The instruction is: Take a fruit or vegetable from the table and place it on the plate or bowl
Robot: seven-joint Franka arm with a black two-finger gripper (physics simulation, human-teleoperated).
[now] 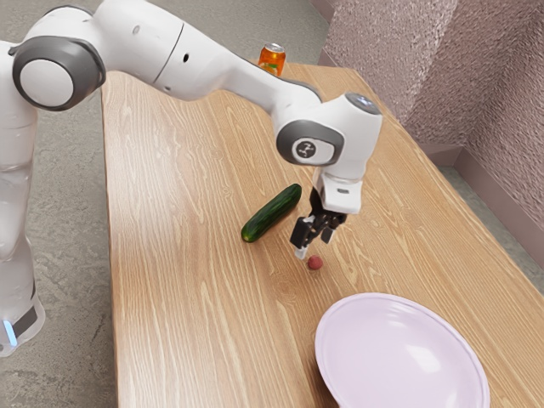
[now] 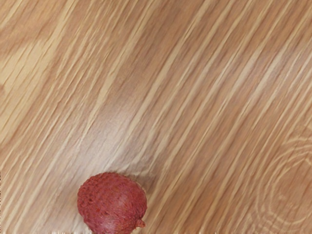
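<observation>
A small red lychee-like fruit point(image 1: 315, 263) lies on the wooden table point(image 1: 187, 280), between the cucumber and the plate. In the wrist view the same rough-skinned red fruit point(image 2: 112, 203) rests on the wood just under my hand. My gripper point(image 1: 310, 244) hangs a little above the fruit and slightly to the exterior view's left of it, fingers pointing down and apart, with nothing between them. A dark green cucumber point(image 1: 271, 212) lies on the table to the exterior view's left of the gripper. A pale pink plate point(image 1: 399, 357) sits at the near right of the table.
An orange drink can point(image 1: 272, 59) stands at the table's far edge, behind my arm. A textured pinkish wall point(image 1: 476, 76) runs along the exterior view's right. The table's near left part is bare wood.
</observation>
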